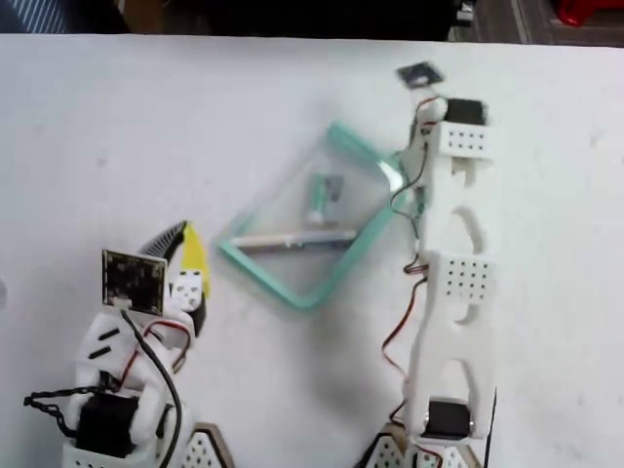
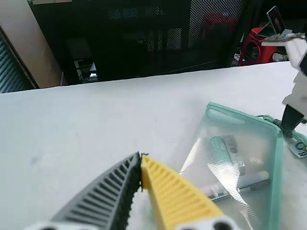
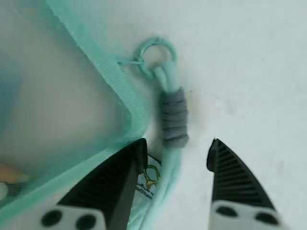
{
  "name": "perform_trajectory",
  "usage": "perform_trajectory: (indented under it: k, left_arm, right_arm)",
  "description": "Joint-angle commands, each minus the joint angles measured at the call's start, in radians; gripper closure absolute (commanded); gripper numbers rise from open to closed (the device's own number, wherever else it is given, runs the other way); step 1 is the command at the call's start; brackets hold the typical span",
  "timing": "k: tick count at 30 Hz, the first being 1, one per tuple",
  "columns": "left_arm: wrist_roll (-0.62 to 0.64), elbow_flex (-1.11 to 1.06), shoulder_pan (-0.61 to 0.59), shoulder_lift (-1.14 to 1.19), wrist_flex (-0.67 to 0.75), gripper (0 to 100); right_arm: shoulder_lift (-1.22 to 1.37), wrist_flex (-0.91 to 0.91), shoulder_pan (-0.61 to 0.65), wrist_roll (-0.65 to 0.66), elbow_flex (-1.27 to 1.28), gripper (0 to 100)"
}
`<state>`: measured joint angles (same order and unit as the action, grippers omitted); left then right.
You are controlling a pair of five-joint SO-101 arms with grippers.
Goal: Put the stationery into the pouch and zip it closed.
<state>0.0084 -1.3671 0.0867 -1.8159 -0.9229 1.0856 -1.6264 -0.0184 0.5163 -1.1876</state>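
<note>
Mint cord [image 3: 171,115] of the pouch [image 1: 283,205] lies within the right hand [image 3: 177,142], spread open

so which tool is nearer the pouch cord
Right. The right tool sits open astride the pouch cord; the left tool is shut, apart on the table off the pouch's opposite corner.

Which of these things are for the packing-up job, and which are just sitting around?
For the job:
- pouch
- pen inside it
- small tube inside it
- pull cord at the pouch's corner
- right gripper, open around the cord
- left gripper, shut, beside the pouch

Just there:
- table
- red thing beyond the table
</note>
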Motion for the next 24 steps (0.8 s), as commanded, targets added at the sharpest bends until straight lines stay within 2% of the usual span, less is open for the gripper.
perform_trajectory:
  k: [1,5,10,12,16,19,24]
  left_arm:
    - [0.003,0.008,-0.002,-0.001,0.032,97]
    - [0.003,0.008,-0.002,-0.001,0.032,97]
    - [0.003,0.008,-0.002,-0.001,0.032,97]
    - [0.003,0.008,-0.002,-0.001,0.032,97]
    - [0.003,0.006,-0.001,-0.001,0.032,97]
    - [0.003,0.000,-0.001,-0.001,0.035,97]
    - [0.008,-0.015,-0.001,-0.001,0.066,98]
  right_arm:
    - [0.045,0.022,0.022,0.035,-0.052,80.1]
    - [0.130,0.076,0.008,0.041,-0.106,81.8]
    - [0.196,0.136,-0.021,0.043,-0.212,99.1]
    - [0.206,0.120,-0.028,0.043,-0.249,96.6]
    - [0.206,0.042,-0.038,0.060,-0.316,98.0]
    - [0.206,-0.091,-0.028,0.193,-0.387,98.1]
    - [0.183,-0.104,-0.061,0.308,-0.396,98.1]
